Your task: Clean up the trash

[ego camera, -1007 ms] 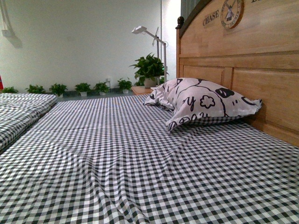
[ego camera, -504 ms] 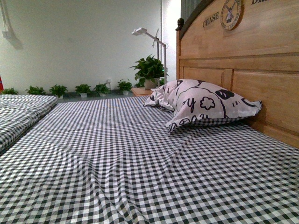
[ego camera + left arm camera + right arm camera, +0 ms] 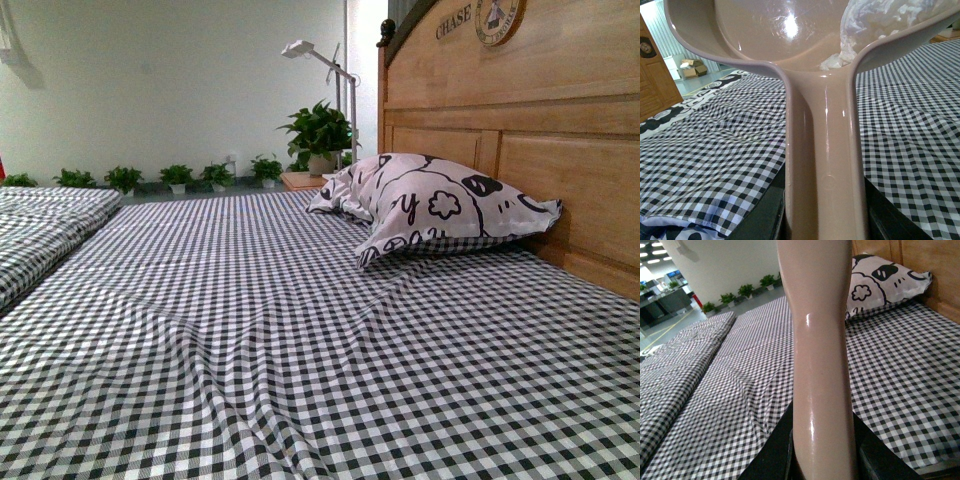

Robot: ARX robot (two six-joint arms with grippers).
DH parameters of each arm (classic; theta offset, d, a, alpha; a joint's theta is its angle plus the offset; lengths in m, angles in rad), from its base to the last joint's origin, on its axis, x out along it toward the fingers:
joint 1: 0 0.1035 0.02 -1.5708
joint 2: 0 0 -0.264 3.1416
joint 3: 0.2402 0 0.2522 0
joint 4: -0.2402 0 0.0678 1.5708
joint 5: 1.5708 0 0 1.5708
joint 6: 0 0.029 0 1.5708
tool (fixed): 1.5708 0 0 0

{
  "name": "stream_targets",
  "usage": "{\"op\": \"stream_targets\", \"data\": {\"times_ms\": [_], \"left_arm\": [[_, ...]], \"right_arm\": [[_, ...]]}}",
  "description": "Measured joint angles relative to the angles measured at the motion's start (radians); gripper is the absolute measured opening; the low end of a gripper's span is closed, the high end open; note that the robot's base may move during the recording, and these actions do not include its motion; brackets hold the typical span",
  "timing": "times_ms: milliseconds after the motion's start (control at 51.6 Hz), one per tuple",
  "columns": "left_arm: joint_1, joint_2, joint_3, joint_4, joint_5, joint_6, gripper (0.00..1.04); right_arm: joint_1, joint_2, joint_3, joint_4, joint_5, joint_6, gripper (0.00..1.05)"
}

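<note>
In the left wrist view my left gripper [image 3: 825, 225] is shut on the handle of the beige dustpan [image 3: 822, 150], held above the checked bed. The trash [image 3: 870, 22], a crumpled white wad, lies inside the pan's scoop against its wall. In the right wrist view my right gripper [image 3: 822, 460] is shut on the pale handle of the brush [image 3: 820, 350]; its bristles are out of view. Neither gripper, the dustpan, the brush nor the trash shows in the front view.
A black-and-white checked sheet [image 3: 300, 330] covers the bed. A printed pillow [image 3: 430, 205] leans on the wooden headboard [image 3: 540, 130] at the right. A second bed [image 3: 40, 230] lies at the left. A lamp [image 3: 320, 65] and potted plants [image 3: 320, 135] stand behind.
The front view has shifted slightly: the pillow, headboard and plants sit a little higher in the picture than before. Nothing on the bed has moved.
</note>
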Motion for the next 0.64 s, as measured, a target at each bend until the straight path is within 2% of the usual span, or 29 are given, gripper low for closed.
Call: {"op": "stream_targets", "data": {"times_ms": [639], "left_arm": [[0.0,0.0,0.0,0.0,0.0,0.0,0.25]], "right_arm": [[0.0,0.0,0.0,0.0,0.0,0.0,0.19]]}}
